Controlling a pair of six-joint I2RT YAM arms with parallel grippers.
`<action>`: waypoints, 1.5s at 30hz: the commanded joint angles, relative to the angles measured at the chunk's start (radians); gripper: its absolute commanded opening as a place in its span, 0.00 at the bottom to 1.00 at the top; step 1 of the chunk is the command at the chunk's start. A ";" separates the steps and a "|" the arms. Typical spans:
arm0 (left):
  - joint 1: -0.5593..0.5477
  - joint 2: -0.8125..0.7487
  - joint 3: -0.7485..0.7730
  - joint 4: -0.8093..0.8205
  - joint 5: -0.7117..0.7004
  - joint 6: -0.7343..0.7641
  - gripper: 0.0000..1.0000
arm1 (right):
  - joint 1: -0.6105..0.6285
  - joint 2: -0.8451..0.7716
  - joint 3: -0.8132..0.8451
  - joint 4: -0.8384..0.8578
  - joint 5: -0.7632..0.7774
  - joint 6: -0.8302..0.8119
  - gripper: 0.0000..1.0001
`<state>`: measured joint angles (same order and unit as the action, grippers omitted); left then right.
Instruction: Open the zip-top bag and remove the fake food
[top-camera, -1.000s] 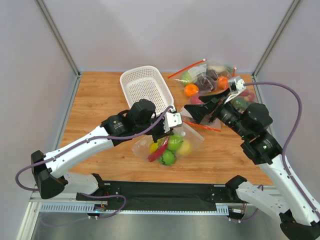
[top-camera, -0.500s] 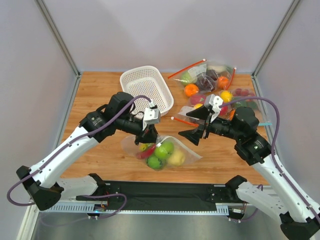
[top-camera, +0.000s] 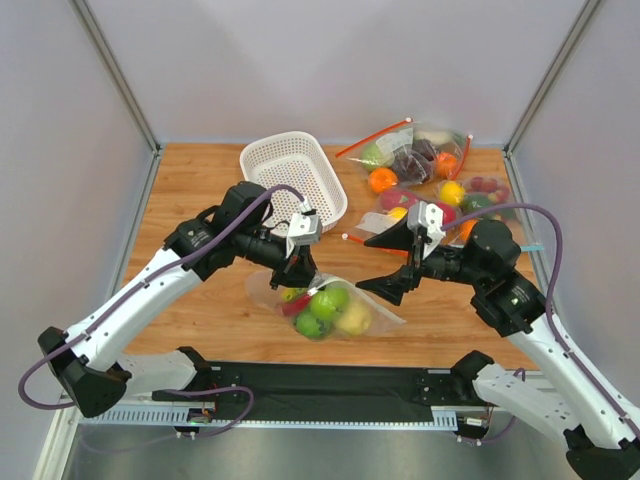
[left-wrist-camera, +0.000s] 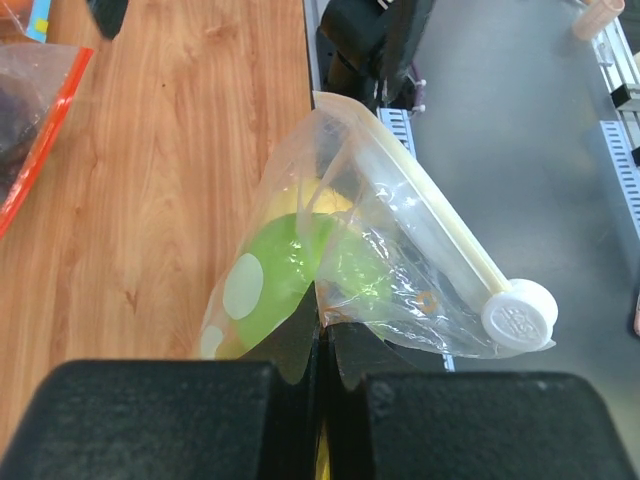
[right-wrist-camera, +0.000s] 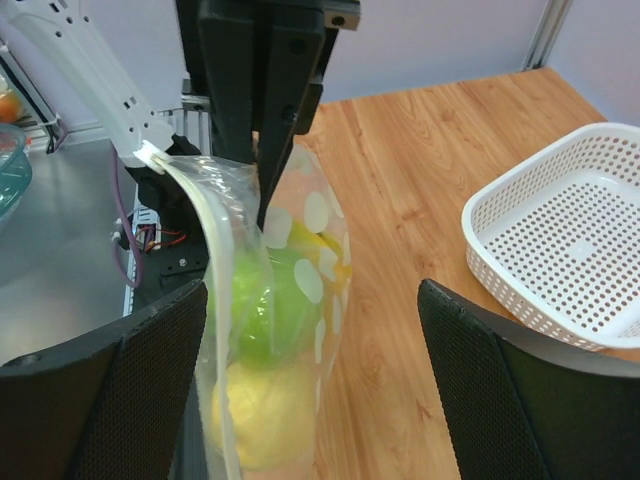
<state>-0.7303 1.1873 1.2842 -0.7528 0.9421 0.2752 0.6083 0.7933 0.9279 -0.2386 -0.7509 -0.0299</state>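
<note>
Left gripper of mine is clamped tight, jaws pressed together on a fold of the zip-top bag; in the left wrist view the dotted film stands up out of my closed fingers, with the white slider at the 3 o'clock end of the zip strip. My right gripper is spread wide and grips nothing; in the right wrist view the bag stands between its two fingers, close to the one at 9 o'clock, though I cannot tell whether it touches. The fake food is inside the bag: green apples, a yellow piece, something red. The bag sits at 6 o'clock on the table, near my bases; the white basket lies at 12 o'clock; the undotted bags are piled at 2 o'clock.
</note>
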 joint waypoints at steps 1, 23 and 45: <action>0.006 0.005 0.037 0.018 0.058 -0.001 0.00 | 0.005 -0.034 0.040 0.002 -0.022 -0.019 0.87; 0.006 0.026 0.024 0.040 0.038 -0.014 0.24 | 0.205 0.146 0.081 0.096 0.143 -0.012 0.00; 0.006 -0.198 -0.158 0.342 -0.376 -0.094 0.57 | 0.199 0.234 0.147 0.128 0.317 0.254 0.00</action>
<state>-0.7242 1.0554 1.1549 -0.5484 0.6899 0.2173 0.8101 1.0298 1.0203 -0.1818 -0.4461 0.1844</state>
